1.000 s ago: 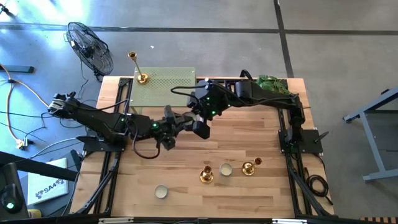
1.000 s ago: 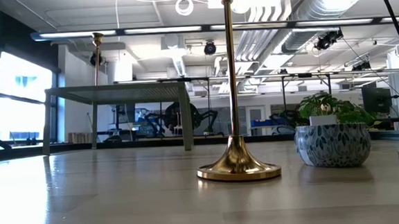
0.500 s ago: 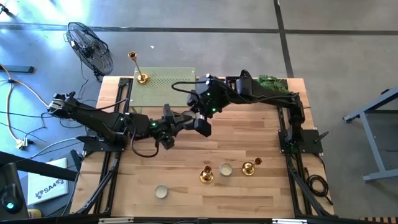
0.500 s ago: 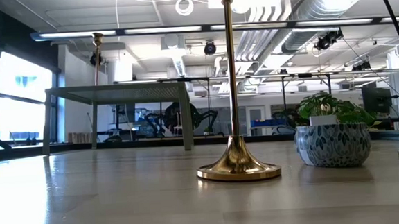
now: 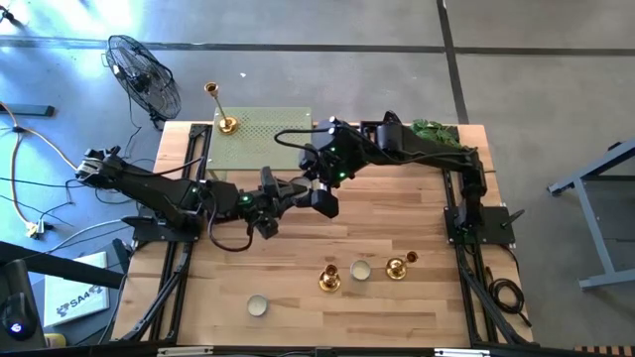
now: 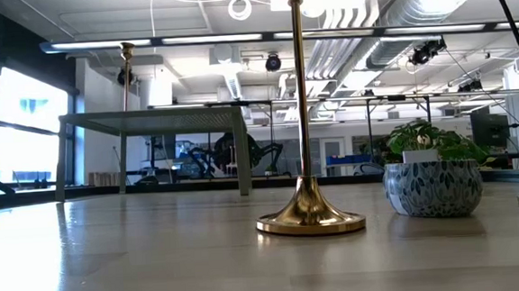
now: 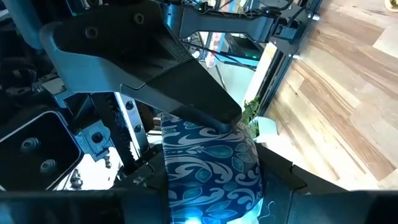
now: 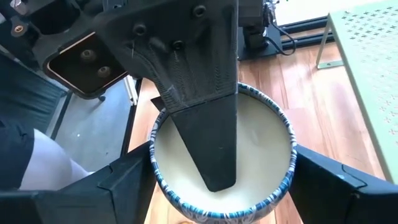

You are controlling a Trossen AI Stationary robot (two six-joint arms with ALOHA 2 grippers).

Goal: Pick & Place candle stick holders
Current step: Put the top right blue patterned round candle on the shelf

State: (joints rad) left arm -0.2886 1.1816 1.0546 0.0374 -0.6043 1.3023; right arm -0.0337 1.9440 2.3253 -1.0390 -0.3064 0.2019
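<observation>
Wood table (image 5: 298,288) under shop lights; both my claws meet mid-table on one blue cup (image 7: 211,163), not on the task's brass.
Right claw (image 5: 322,203) spans the cup's outer wall, closed on it; left claw (image 5: 270,220) looks pinched on the rim, one finger (image 8: 208,137) inside; reads as a handover, two grips so it can't drop.
Candle stick holders untouched: tall one (image 5: 224,111) upright at the green mesh rack (image 5: 268,139), far left; two tall ones (image 5: 329,278) (image 5: 398,266) near the front edge, flanking a white cup (image 5: 360,270).
Guess: clear the cup first, then pick the brass.
</observation>
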